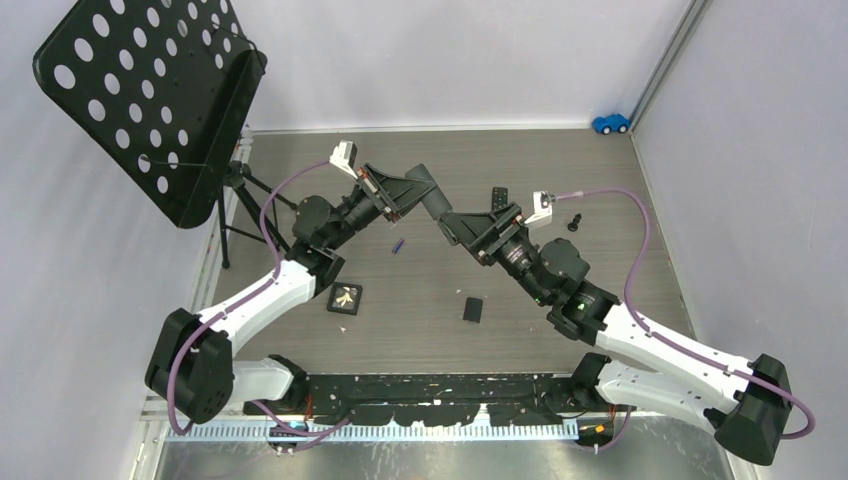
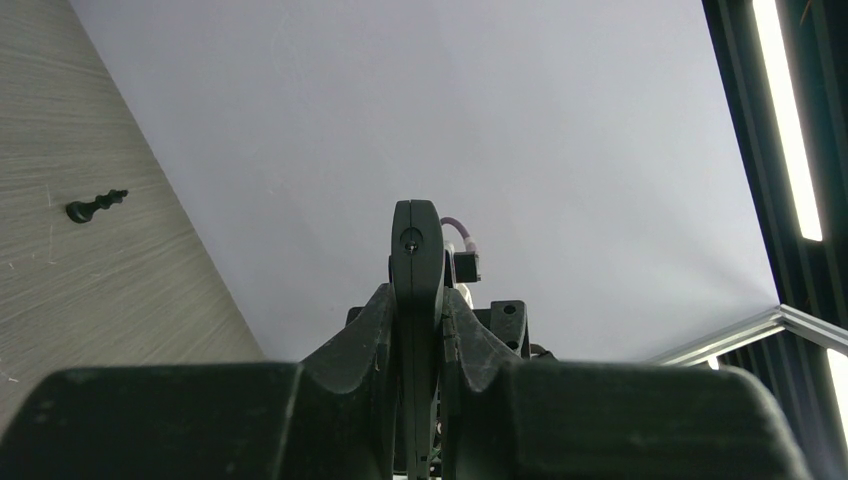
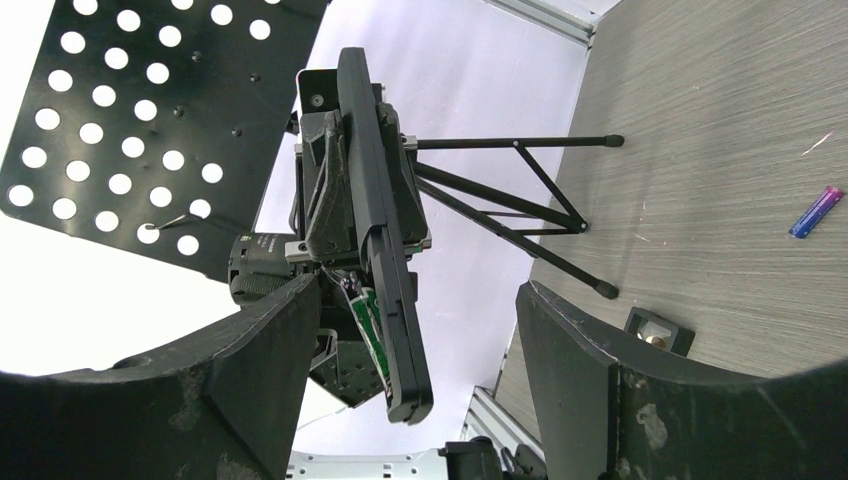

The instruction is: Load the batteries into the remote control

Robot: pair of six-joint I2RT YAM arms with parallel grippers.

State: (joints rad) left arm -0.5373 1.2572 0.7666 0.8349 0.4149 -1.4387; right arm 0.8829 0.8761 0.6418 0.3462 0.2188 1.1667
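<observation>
Black remote [image 3: 385, 250], clamped edge-on in my left claw [image 2: 417, 310], hangs above the tabletop [image 1: 600, 180] — 1 green battery [image 3: 365, 322] showing in it. My right claw [image 3: 415, 300] stands wide apart just right of it; 1 blue battery [image 3: 815, 212] lies loose below.

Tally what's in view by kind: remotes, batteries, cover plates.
Remotes: 2, the held remote clamped in the left fingers and a second remote lying flat.
Batteries: 2, a blue battery lying loose and a green battery at the held remote's back.
Cover plates: 1, the black cover plate.
Total: 5
</observation>
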